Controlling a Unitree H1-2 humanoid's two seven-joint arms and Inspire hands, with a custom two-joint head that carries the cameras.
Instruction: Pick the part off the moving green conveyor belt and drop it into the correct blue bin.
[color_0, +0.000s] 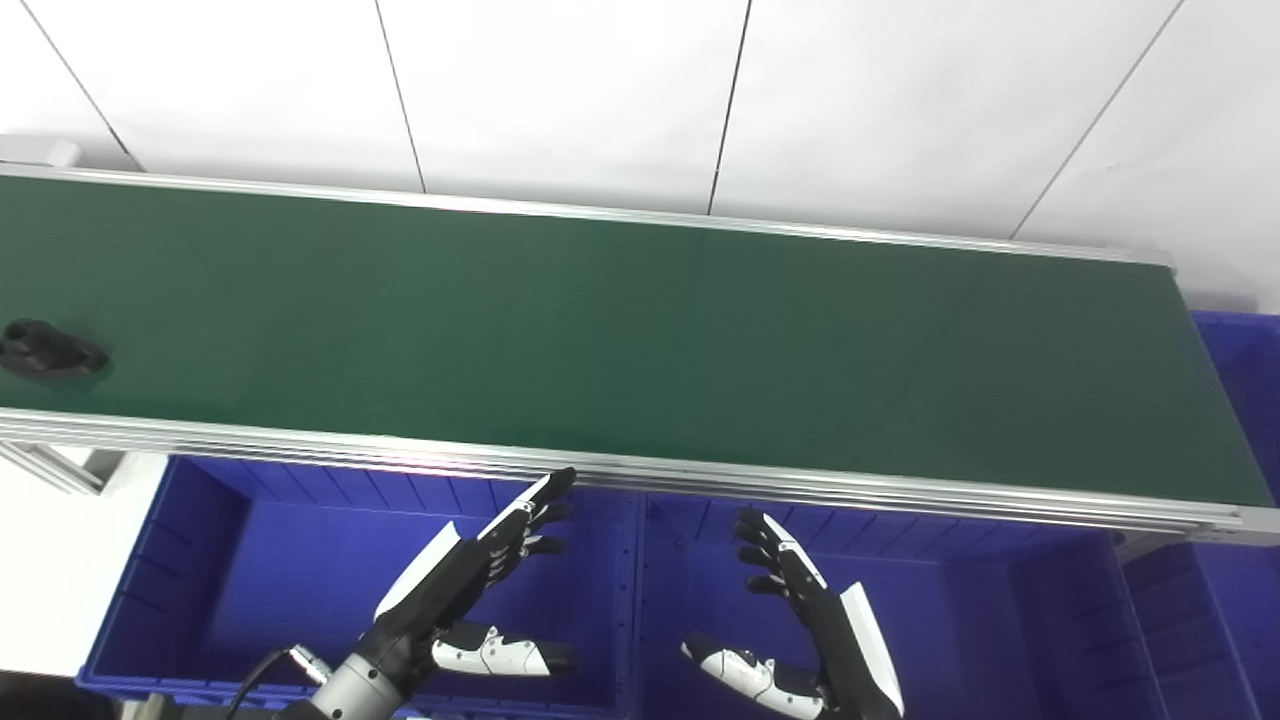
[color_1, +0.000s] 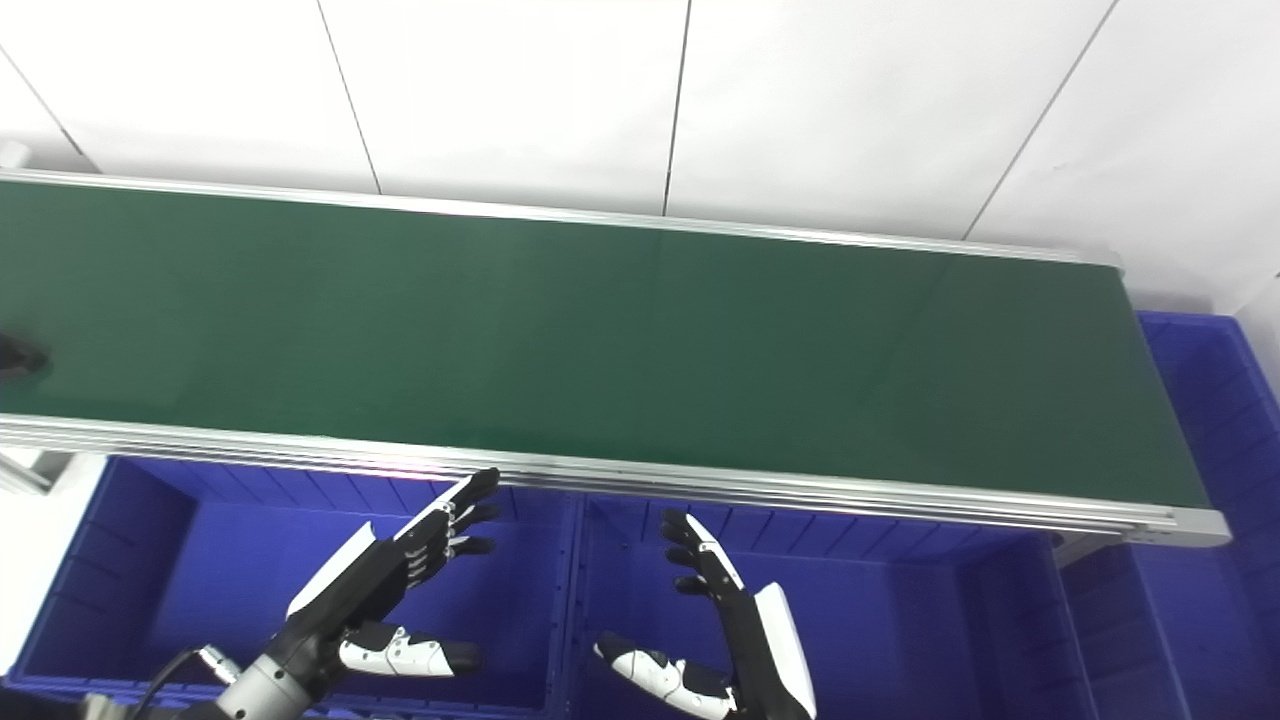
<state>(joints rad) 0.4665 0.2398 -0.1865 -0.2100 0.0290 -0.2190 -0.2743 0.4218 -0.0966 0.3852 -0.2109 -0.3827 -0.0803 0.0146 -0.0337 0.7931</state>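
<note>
Both hands, left (color_0: 455, 590) and right (color_0: 815, 630), hover over two blue bins (color_0: 235, 560) (color_0: 960, 600), fingers spread wide, holding nothing. Dark part (color_0: 48, 352) lies at belt's (color_0: 640, 340) far left. Visible bin interiors hold nothing.

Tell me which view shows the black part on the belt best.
The left eye view: the black part lies whole on the green conveyor belt near the picture's left edge. In the right eye view only a sliver of it shows, cut off by the left edge.

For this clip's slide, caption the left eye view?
Both open hands, left hand and right hand, wait over blue bins as a black part rides the belt.
</note>
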